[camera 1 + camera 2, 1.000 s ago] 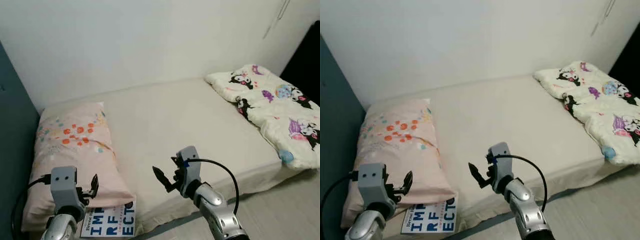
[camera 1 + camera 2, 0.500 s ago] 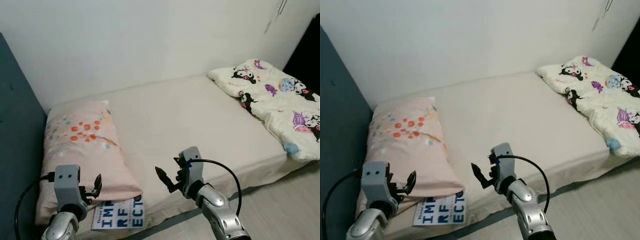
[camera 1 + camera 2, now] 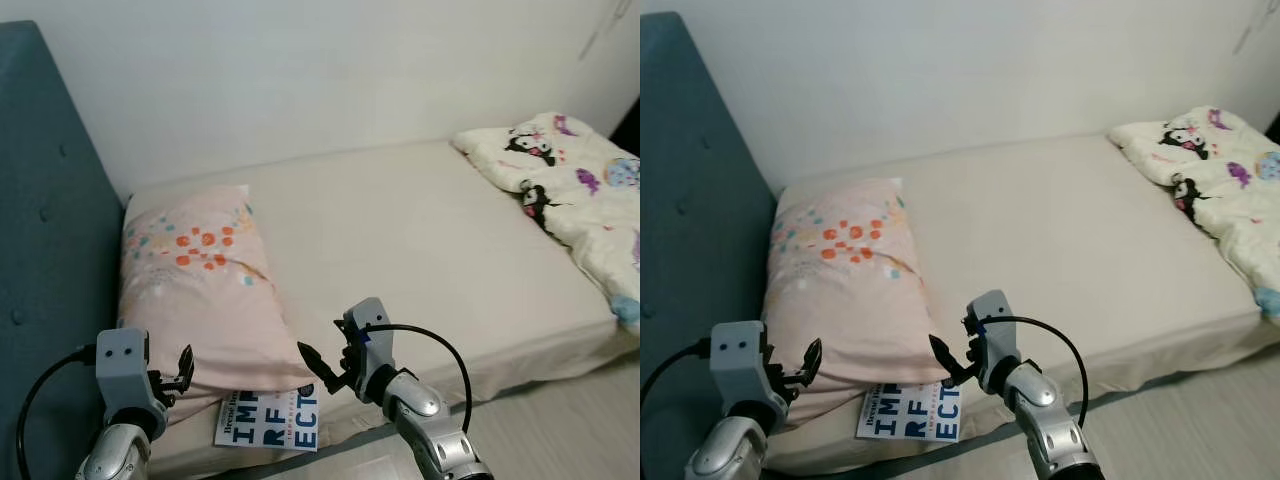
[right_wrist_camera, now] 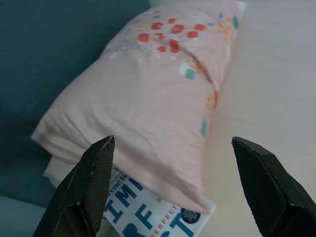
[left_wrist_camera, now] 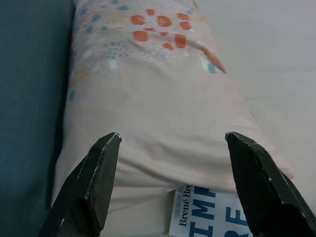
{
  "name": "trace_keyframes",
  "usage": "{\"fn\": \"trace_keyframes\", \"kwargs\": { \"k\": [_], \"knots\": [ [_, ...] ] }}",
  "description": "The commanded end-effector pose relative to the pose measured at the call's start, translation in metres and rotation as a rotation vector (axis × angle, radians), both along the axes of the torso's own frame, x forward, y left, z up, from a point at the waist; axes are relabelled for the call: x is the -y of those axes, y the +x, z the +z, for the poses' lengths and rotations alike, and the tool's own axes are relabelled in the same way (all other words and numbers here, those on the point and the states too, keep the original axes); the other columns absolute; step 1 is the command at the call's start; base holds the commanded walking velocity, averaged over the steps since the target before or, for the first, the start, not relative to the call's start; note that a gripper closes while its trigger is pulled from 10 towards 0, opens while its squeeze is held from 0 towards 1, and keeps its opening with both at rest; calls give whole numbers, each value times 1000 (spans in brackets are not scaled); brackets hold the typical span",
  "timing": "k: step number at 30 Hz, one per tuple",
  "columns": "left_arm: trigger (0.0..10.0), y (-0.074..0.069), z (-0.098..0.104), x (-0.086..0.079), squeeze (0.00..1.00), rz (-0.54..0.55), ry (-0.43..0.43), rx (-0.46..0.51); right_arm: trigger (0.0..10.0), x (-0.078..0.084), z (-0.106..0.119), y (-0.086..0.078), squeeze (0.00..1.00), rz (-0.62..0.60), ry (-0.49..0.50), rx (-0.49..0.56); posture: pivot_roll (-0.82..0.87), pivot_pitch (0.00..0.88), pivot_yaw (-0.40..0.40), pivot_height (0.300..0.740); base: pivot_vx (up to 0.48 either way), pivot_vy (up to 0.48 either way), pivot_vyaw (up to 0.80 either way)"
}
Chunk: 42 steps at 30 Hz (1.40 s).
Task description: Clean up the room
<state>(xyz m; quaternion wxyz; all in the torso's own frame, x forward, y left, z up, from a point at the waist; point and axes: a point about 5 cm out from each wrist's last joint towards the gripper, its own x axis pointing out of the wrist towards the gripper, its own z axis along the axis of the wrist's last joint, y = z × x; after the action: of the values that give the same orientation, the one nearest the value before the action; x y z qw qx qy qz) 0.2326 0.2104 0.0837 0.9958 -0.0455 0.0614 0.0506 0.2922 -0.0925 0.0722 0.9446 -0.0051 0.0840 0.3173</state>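
Pink pillow [image 3: 205,285] with orange and teal dots lies at the head of the bed [image 3: 420,240], against the blue headboard [image 3: 50,230]; its near end overlaps a white book [image 3: 268,424] with blue lettering, the title partly hidden; left gripper [image 3: 182,364] hangs near the pillow's near end, fingers spread, holding nothing; right gripper [image 3: 312,362] hovers well short of the book, fingers apart, holding nothing; cartoon-print blanket [image 3: 575,185] at the foot, cut off by the frame.
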Motion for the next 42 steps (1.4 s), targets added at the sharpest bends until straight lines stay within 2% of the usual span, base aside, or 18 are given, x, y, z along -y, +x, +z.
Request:
{"fn": "trace_keyframes", "kwargs": {
  "k": [1,13,28,35,42],
  "knots": [
    [10000,-5,-2,-3,0,20,-9,-7,10000,-3,-4,-5,0,19,-11,-3,74,138,-54,740,0,0,800],
    [10000,-6,-5,-3,0,59,-61,-44,10000,-5,-3,-7,0,47,0,-8,75,145,-56,740,0,0,800],
    [10000,-4,2,7,0,-1,-91,6,10000,-4,-1,-7,0,49,-2,8,68,137,-53,740,0,0,800],
    [10000,-4,3,15,0,-69,-59,25,10000,-2,0,-7,0,43,5,15,65,129,-50,740,0,0,800],
    [10000,-2,4,16,0,-77,-62,27,10000,-1,1,-7,0,36,13,24,66,124,-47,740,0,0,800]
  ]
}}
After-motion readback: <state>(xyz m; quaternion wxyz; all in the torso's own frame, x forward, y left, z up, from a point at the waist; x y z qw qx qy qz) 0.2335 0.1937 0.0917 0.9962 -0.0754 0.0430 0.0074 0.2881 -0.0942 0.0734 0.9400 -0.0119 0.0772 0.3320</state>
